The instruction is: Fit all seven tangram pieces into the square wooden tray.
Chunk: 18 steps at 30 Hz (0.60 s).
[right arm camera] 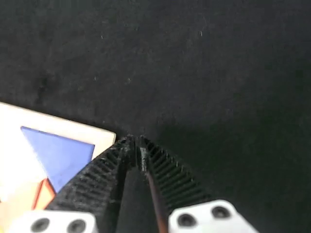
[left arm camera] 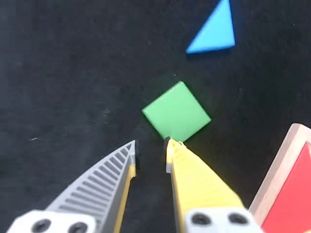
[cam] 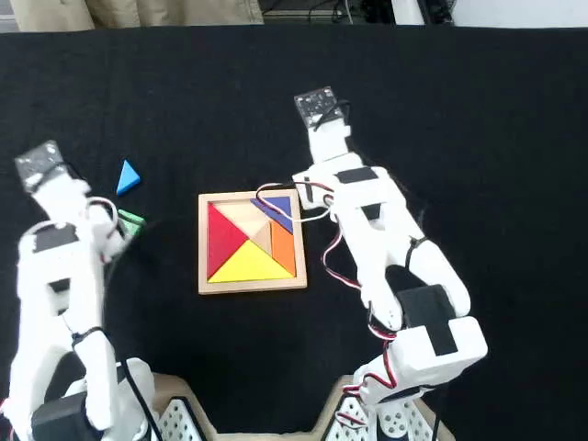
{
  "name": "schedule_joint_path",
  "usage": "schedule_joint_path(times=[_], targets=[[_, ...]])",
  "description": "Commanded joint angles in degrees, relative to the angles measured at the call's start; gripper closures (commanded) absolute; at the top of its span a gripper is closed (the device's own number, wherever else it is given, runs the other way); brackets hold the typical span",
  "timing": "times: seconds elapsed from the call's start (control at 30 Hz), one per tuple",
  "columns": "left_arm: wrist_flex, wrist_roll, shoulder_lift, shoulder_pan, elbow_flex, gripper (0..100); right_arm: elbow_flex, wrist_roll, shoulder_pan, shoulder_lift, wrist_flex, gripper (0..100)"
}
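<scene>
The square wooden tray [cam: 253,288] is mostly filled, but a green square [left arm camera: 177,111] and a blue triangle [left arm camera: 214,31] lie outside it on the black counter [cam: 459,138], with the left gripper [left arm camera: 150,143] poised at the square, fingers slightly parted, and the right gripper [right arm camera: 135,141] by the tray's corner, fingers closed on nothing.

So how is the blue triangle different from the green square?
The blue triangle has three corners; the green square has four. The green square lies right at the tips of the left gripper; the blue triangle lies farther off. Both lie flat on the black table, outside the wooden tray.
</scene>
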Motion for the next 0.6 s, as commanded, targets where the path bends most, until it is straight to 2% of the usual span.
schedule_joint_path(times=[0.0,0.17,0.27,0.37,0.5,0.57], targets=[[16.62,-10.02,-0.97,-1.71,-16.13,88,0.13,-0.53,1.05,-3.12,-2.11,98.7],[29.1,-21.71,0.62,-1.71,-28.7,87,0.22,-0.53,1.14,-3.12,-2.29,98.7],[31.74,-20.4,6.07,-1.8,-32.66,76,0.22,-0.53,1.14,-3.12,-2.29,98.7],[30.86,-20.66,14.95,-0.75,-35.21,72,0.22,-0.44,1.23,-3.12,-2.37,98.7],[23.56,-29.98,28.31,0.13,-37.93,73,0.31,-0.44,1.23,-3.12,-2.37,98.7],[21.45,-30.86,33.85,-0.04,-40.04,73,0.31,-0.35,1.23,-3.03,-2.37,98.7]])
